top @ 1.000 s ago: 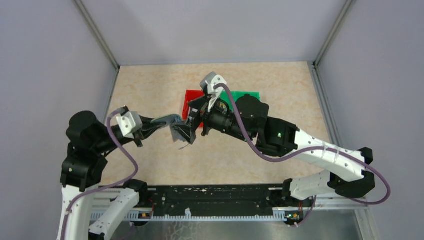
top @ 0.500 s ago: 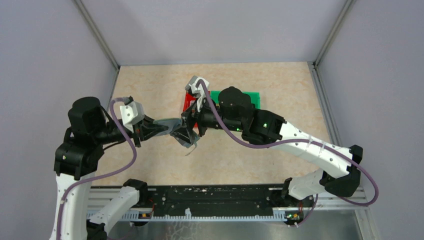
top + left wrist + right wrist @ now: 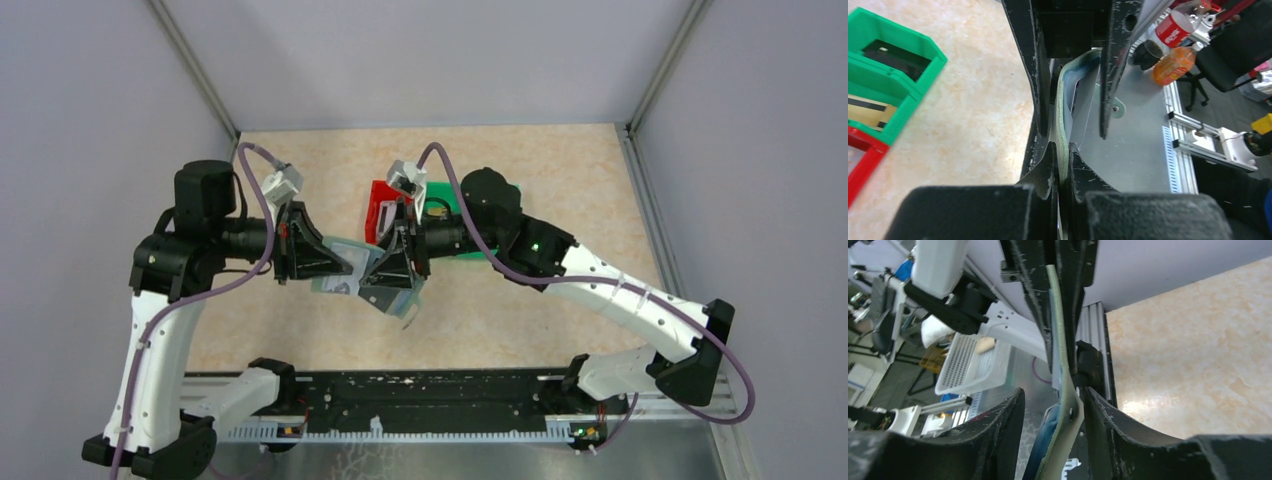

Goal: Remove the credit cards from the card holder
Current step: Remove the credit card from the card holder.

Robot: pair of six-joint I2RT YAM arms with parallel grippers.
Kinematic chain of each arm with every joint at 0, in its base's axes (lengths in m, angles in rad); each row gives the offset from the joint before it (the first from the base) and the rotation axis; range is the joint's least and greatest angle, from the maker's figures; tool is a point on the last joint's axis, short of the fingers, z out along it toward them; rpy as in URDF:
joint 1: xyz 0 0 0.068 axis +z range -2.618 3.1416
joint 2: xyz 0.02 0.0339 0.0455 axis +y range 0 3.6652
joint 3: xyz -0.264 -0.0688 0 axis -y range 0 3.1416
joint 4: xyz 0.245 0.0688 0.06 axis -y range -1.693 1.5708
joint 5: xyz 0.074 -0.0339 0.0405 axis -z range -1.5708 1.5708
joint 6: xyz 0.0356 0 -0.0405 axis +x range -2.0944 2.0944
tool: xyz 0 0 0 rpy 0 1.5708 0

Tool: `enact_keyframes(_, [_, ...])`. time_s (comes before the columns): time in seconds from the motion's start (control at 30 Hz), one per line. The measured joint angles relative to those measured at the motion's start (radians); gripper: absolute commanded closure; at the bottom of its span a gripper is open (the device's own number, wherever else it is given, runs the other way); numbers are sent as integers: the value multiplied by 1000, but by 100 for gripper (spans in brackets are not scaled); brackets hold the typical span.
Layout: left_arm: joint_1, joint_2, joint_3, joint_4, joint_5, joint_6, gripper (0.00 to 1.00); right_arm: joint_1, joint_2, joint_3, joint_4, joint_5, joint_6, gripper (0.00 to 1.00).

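Note:
The card holder (image 3: 345,283), pale grey-green, hangs above the table between both grippers. My left gripper (image 3: 338,270) is shut on one edge of it; in the left wrist view the jaws (image 3: 1060,152) pinch the holder (image 3: 1064,107) edge-on. My right gripper (image 3: 388,283) straddles its other end. In the right wrist view the holder (image 3: 1064,405) stands between the jaws of my right gripper (image 3: 1054,390), close to the right finger (image 3: 1108,425), with a clear gap to the left finger (image 3: 998,430). A blue lining shows inside. The credit cards show through the clear pockets in the top view.
A red bin (image 3: 383,205) and a green bin (image 3: 462,200) stand side by side behind the grippers, partly covered by the right arm. In the left wrist view the green bin (image 3: 908,75) holds something dark. The rail runs along the near table edge.
Both arms have carried the holder toward the near side. The right jaws have narrowed around the holder's end.

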Motion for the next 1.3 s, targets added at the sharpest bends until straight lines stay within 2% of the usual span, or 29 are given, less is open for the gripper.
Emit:
enact_keyframes(0.23, [0,10,1,-27,53,-40,100,-5,1,11,-3,-112,5,48])
enact_keyframes(0.3, [0,17,4,-43,63,-39,100,-10,5,31,-14,-130,4,51])
enact_keyframes(0.43, [0,29,12,-65,78,-29,100,-27,32,84,-20,-173,6,67])
enact_keyframes(0.53, [0,27,12,-81,79,-17,100,-47,59,103,-24,-199,22,88])
enact_keyframes(0.6, [0,28,13,-98,79,-8,100,-53,80,117,-31,-212,31,98])
enact_keyframes(0.67, [0,29,18,-121,74,9,100,-60,102,128,-40,-229,42,100])
enact_keyframes(0.7, [0,29,21,-131,69,15,96,-61,106,129,-41,-235,44,100])
enact_keyframes(0.77, [0,30,23,-150,63,31,62,-63,111,129,-44,-246,50,100])
enact_keyframes(0.87, [0,30,23,-156,59,58,40,-65,111,128,-44,-257,57,100])
enact_keyframes(0.9, [0,28,22,-154,52,62,37,-66,111,127,-41,-264,61,100])
enact_keyframes(1.0, [0,13,5,-130,40,63,38,-69,107,116,-8,-277,82,100])
enact_keyframes(1.17, [0,-48,-67,-51,44,21,59,-87,72,24,107,-300,138,100])
enact_keyframes(1.3, [0,-98,-128,48,64,-52,68,-90,69,-11,183,-308,179,100])
